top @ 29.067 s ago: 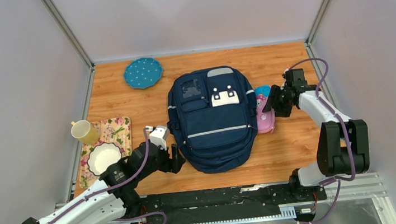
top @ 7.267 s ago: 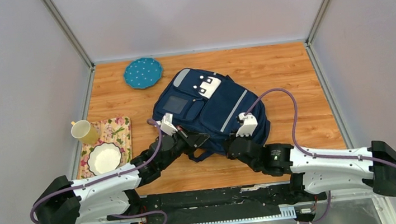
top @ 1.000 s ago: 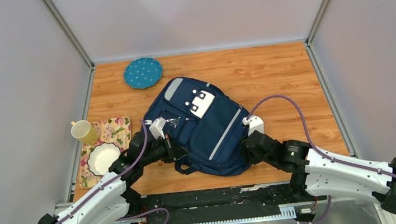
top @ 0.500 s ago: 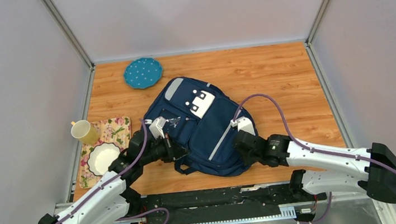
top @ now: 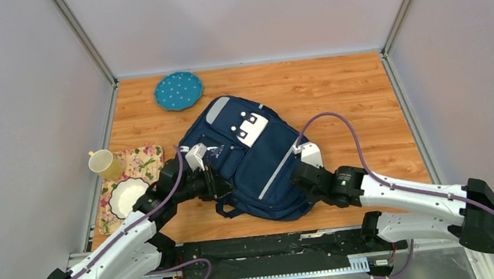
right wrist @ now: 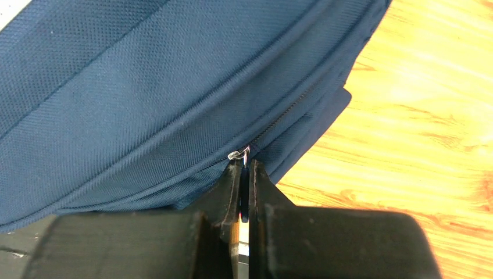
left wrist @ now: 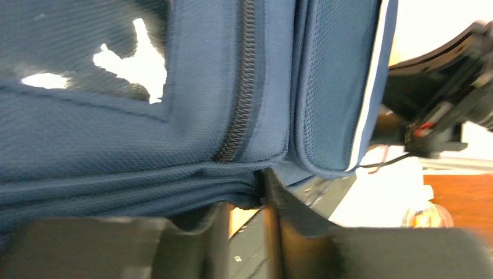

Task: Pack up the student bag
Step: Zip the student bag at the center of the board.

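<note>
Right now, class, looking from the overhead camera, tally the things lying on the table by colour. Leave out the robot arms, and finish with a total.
Blue: 2 (backpack, dotted plate)
Yellow: 1 (mug)
White: 1 (bowl)
Floral, mixed colours: 1 (mat)
Total: 5

The student bag (top: 260, 159) lies on the table (top: 359, 98), plate (top: 178, 90) behind, mug (top: 104, 163) and bowl (top: 128, 196) left.
</note>
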`<state>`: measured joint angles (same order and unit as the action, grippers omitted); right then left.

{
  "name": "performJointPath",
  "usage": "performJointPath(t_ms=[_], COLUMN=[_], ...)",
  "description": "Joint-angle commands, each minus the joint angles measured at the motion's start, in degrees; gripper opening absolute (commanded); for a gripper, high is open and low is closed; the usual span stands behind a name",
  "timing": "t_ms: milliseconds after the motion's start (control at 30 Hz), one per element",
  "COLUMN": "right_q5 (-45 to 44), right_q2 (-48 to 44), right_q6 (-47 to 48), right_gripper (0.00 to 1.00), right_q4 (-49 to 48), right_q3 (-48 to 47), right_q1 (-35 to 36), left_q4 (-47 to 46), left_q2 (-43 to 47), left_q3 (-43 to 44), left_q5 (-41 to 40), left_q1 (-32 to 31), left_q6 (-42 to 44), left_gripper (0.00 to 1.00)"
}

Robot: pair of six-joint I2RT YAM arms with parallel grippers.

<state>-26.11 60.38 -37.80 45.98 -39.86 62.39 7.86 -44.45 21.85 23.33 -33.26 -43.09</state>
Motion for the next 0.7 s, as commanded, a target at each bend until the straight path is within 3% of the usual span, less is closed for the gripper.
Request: performJointPath(t_ms=[0, 33, 67, 167, 300, 467, 667], right_q5=[-3.26, -2.38, -1.41, -0.61, -0.26, 0.53, 0.53], right_q2=[-5.61, -6.23, -7.02, -7.12, -6.77, -7.29, -6.77], right_q6=[-3.42, -3.51, -3.94, -4.73, -4.74, -4.56, -3.95], right_gripper=[0.00, 0.00, 0.00, 0.00, 0.00, 0.00, 0.00], right_q4=[2.46, 0.71, 0.17, -0.89, -1.06, -2.73, -3.70], right_q3=[-0.58, 0.04, 0.65, 2.15, 1.89, 2.24, 2.33], right_q1=[-0.25, -0.16, -0.16, -0.16, -0.16, -0.16, -0.08], left_q4=[7.69, 9.44, 10.15, 11.21, 8.15, 8.83, 6.39], left_q2=[-0.11, 0.23, 0.59, 5.14, 18.29, 29.93, 26.62], left_q3=[5.56, 6.01, 6.71, 4.71, -3.63, -10.24, -10.86], left_q5=[0.84, 0.92, 0.66, -3.71, -6.98, -12.94, -19.18], left_q1=[0.38, 0.38, 0.38, 0.38, 0.30, -1.37, -7.16], left_q6=[8.89, 9.34, 9.17, 3.39, -13.98, -23.78, -28.00], left_gripper=[0.47, 0.67, 0.70, 0.71, 0.72, 0.72, 0.73])
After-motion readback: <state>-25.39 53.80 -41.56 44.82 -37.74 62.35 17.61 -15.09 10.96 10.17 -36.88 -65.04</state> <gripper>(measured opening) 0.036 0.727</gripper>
